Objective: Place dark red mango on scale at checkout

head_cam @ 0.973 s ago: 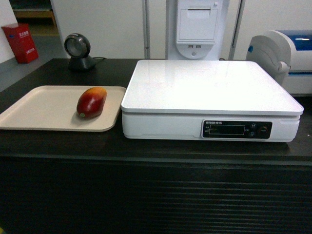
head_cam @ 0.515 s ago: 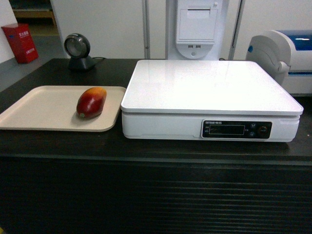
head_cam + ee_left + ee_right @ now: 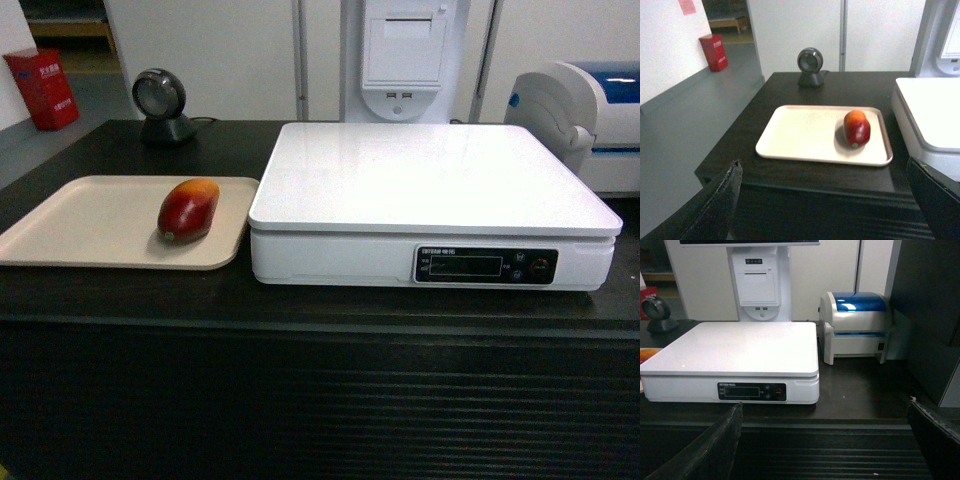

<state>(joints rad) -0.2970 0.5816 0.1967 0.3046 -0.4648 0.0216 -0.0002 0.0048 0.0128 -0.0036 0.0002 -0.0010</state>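
Open air lies above the beige tray (image 3: 70,225) at left and the scale (image 3: 430,180) at centre. A scanner (image 3: 160,105) stands behind the tray, a printer (image 3: 585,110) at right.

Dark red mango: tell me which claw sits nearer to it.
Left. The left claw faces the beige tray holding the dark red mango. The right claw faces the scale, with the mango barely visible at its view's left edge. Both are open.

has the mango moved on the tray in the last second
No. In the head view the dark red mango lies at the same spot on the beige tray, near its right edge beside the scale, just as before.
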